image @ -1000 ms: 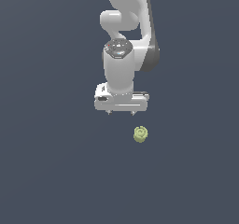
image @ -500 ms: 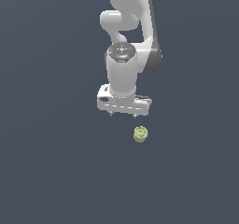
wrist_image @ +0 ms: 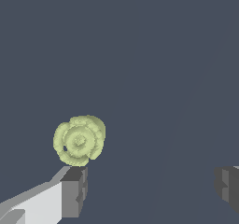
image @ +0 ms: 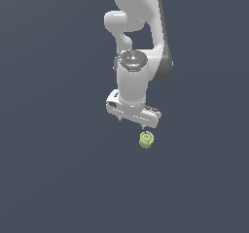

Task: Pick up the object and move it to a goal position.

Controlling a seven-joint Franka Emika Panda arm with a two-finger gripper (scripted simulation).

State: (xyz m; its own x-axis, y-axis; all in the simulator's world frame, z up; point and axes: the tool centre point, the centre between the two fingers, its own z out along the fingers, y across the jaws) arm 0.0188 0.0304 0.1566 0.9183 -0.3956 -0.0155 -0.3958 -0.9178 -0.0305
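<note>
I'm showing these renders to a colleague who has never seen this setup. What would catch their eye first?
Most likely the white robot arm reaching down the middle of the exterior view, bright against the plain dark grey floor. Next, the small yellow-green ridged object lying on the floor just below the gripper. In the wrist view it sits close beside one dark fingertip, outside the wide gap between the open fingers.
</note>
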